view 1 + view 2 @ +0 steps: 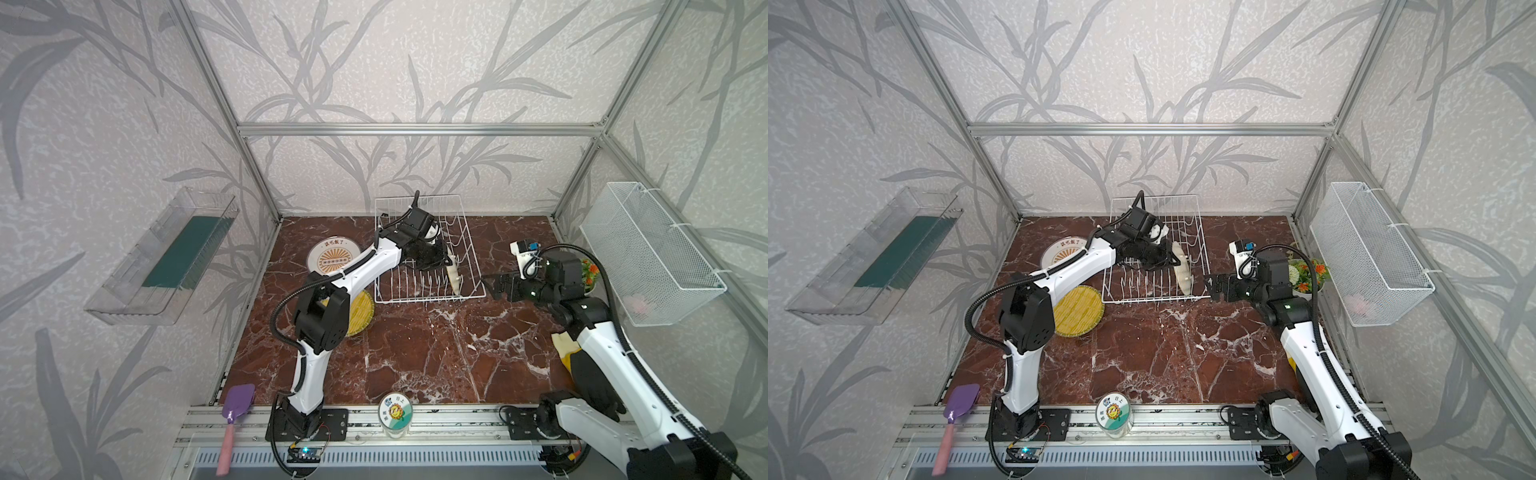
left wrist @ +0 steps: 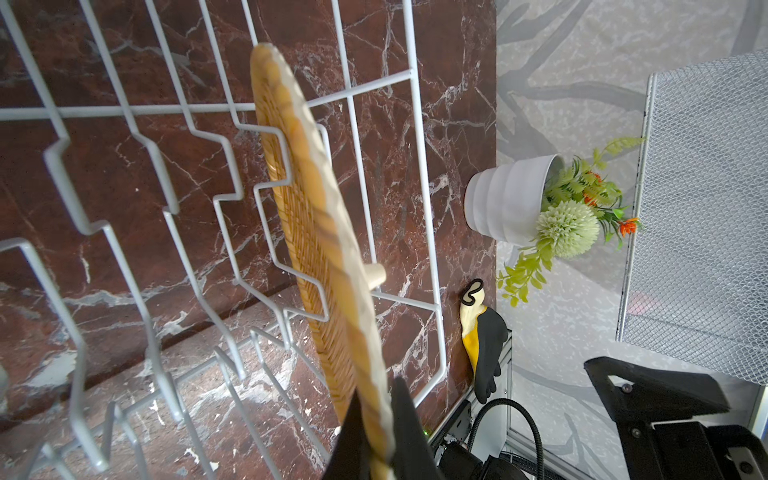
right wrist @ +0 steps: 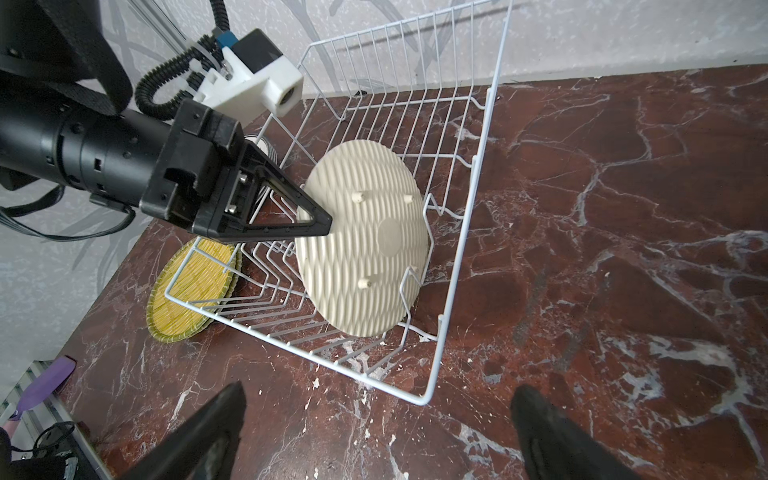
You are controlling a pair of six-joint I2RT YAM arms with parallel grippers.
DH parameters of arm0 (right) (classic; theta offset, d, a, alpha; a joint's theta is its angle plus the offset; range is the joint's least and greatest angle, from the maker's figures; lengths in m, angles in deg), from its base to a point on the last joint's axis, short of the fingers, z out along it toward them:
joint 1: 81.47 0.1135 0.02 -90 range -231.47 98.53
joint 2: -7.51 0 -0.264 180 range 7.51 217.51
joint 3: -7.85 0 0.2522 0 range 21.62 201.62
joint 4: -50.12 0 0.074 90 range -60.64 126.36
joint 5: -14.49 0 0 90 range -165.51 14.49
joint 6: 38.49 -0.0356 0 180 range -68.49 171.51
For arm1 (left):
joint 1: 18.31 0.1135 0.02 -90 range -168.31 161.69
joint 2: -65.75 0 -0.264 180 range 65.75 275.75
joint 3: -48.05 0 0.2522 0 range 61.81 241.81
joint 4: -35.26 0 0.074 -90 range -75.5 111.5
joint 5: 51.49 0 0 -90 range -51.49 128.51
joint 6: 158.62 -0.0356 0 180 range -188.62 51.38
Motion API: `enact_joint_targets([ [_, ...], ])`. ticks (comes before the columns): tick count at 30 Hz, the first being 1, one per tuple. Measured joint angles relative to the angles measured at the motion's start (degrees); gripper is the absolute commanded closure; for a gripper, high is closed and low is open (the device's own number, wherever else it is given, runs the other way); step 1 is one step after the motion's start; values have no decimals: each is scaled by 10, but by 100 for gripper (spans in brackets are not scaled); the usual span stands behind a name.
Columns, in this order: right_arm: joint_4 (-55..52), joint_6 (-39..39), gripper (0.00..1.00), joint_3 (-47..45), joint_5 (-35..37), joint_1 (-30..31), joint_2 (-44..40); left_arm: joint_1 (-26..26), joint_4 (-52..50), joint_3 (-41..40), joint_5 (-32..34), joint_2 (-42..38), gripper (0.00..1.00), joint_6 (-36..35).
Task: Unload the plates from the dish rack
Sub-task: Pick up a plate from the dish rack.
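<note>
- White plate (image 1: pixel 332 258) lies flat on the surface (image 1: pixel 436 357), left of the dish rack (image 1: pixel 1158 299). Chinese characters arc over an orange sunburst, too small to read with certainty.
- Jar (image 1: pixel 395 413) on the front rail has a cartoon sunflower on its label. "日上" is legible; the other characters are not.
- One woven plate (image 3: pixel 365 249) stands on edge, tilted, between prongs near the rack's right end. Its pale ribbed underside with small pegs faces the right arm, and the left wrist view shows the tan woven face.
- Left gripper (image 2: pixel 376 419) is clamped narrow on that plate's rim, reaching in over the rack.
- Right gripper (image 1: pixel 490 286) has its jaws spread wide and holds nothing. It hovers just outside the rack's right front corner.
- Yellow woven plate (image 1: pixel 1079 309) lies flat by the rack's left front corner. The left arm covers part of it in a top view. The right wrist view shows a second rim under it, possibly a stack.
- I cannot tell whether the white plate is one or several.
- Flower pot (image 2: pixel 507 199) is mostly hidden behind the right arm in both top views.
- Yellow and black glove (image 2: pixel 482 345) sits at the surface's right edge, partly under that arm.
- Mesh basket (image 1: pixel 648 253) on the right wall holds something pink, blurred by the mesh.
</note>
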Motion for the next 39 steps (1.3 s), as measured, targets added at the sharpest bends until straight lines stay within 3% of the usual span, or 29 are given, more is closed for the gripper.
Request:
enact_joint_targets([
  [18, 0, -3, 1, 0, 0, 0, 0, 2, -57, 56, -4, -5, 100, -31],
  [39, 3, -28, 1, 3, 8, 0, 0, 18, -60, 56, 2, -61, 100, -44],
])
